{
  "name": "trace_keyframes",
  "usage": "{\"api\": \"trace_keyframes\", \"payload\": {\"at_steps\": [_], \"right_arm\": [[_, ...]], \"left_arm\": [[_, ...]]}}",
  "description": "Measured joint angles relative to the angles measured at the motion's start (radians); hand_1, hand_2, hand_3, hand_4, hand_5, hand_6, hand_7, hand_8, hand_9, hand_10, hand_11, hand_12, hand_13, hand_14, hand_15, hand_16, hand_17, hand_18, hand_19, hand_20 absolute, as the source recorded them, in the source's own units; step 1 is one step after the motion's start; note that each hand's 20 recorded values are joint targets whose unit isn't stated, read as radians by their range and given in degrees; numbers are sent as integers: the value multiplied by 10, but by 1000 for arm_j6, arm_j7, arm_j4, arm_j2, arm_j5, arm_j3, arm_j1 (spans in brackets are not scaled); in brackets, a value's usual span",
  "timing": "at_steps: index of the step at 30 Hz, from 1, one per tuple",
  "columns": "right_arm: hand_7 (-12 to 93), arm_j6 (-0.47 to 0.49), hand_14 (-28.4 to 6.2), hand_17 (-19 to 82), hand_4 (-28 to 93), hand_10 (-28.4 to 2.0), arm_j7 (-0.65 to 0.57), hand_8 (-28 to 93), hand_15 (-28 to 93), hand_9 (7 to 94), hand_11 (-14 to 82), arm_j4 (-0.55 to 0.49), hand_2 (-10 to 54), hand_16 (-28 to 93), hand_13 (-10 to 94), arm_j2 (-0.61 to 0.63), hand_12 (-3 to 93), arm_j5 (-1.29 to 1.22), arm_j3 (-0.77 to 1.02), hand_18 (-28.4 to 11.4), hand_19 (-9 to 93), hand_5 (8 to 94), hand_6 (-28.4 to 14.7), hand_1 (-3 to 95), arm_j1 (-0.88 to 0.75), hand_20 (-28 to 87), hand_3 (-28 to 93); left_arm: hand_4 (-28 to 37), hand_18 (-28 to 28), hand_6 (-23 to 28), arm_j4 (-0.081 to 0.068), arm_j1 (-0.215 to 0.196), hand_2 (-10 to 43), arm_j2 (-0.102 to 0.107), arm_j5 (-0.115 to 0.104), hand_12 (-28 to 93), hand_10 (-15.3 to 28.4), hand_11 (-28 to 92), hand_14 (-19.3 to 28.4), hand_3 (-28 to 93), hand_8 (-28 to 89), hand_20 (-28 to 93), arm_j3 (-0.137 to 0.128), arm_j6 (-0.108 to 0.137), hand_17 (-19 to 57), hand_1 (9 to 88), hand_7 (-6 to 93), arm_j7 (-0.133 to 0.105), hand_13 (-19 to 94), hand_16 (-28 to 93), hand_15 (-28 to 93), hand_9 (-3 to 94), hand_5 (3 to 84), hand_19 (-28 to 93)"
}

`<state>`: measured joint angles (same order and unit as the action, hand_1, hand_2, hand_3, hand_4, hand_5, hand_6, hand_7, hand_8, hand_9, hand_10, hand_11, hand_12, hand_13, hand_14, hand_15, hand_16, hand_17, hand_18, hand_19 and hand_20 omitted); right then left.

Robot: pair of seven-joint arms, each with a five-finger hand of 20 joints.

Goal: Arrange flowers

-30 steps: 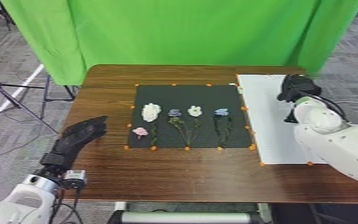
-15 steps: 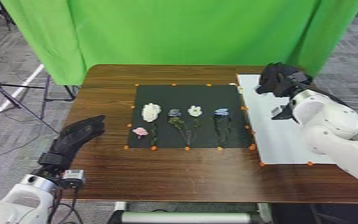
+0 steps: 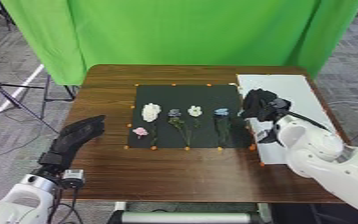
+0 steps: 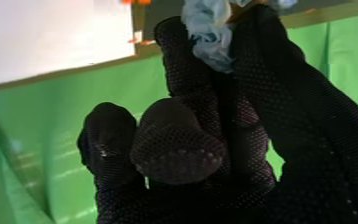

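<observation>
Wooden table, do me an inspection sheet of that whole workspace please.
Surface: brown wooden table, black mat, white sheet
Job's things: white flowers, pink flower, blue flowers on mat; pale blue flower in right robot hand
Clutter: orange markers along mat and sheet edges
Robot hands: right pinching, at mat's right edge; left robot hand open, left of mat
Cables: black cables by left wrist
Surroundings: green curtain, gray carpet

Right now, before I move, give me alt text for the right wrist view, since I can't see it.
The robot's black-gloved right hand pinches a pale blue flower at its fingertips. Beyond it are a white sheet, part of a dark mat, the brown table's edge and a green curtain.
</observation>
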<state>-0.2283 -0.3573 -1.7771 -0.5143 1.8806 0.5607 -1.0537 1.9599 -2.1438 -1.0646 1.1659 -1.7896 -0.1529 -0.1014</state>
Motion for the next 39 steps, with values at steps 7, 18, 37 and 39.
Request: {"api": "trace_keyframes", "payload": {"at_steps": [7, 18, 37, 39], "right_arm": [[229, 7, -22, 539, -189, -104, 5, 49, 681, 824, 78, 2, -91, 328, 860, -17, 320, -1, 2, -179, 932, 767, 26, 582, -21, 607, 580], [229, 17, -23, 533, -176, -106, 10, 46, 680, 808, 86, 4, -93, 326, 856, -28, 303, -2, 2, -178, 932, 757, 26, 566, -44, 604, 588], [196, 104, -28, 506, -163, -122, 23, 30, 678, 667, 123, -10, -95, 320, 826, -22, 200, -11, 57, -179, 932, 643, 16, 475, -73, 585, 633], [193, 123, -29, 502, -165, -123, 25, 10, 678, 659, 118, -16, -95, 317, 823, -19, 199, -14, 67, -180, 932, 638, 17, 463, -75, 583, 645]], "left_arm": [[-191, 150, -11, 0, 0, 2, 0, 0, 113, 132, 156, 183, 619, -78, 157, 0, 0, 18, 278, 118, 1, 305, 17, 166, 384, 402, 106], [-191, 151, -12, 0, 1, 2, -1, 0, 113, 132, 155, 183, 619, -78, 157, 0, -1, 18, 278, 119, 1, 306, 17, 167, 384, 402, 106], [-187, 152, -12, 0, 0, -7, 0, 0, 114, 131, 154, 184, 620, -78, 157, -2, -5, 17, 280, 120, 3, 306, 17, 165, 383, 400, 106], [-186, 153, -12, 0, 0, -7, 0, 0, 114, 131, 154, 184, 620, -78, 157, -2, -7, 17, 280, 119, 3, 305, 16, 165, 383, 400, 106]]}}
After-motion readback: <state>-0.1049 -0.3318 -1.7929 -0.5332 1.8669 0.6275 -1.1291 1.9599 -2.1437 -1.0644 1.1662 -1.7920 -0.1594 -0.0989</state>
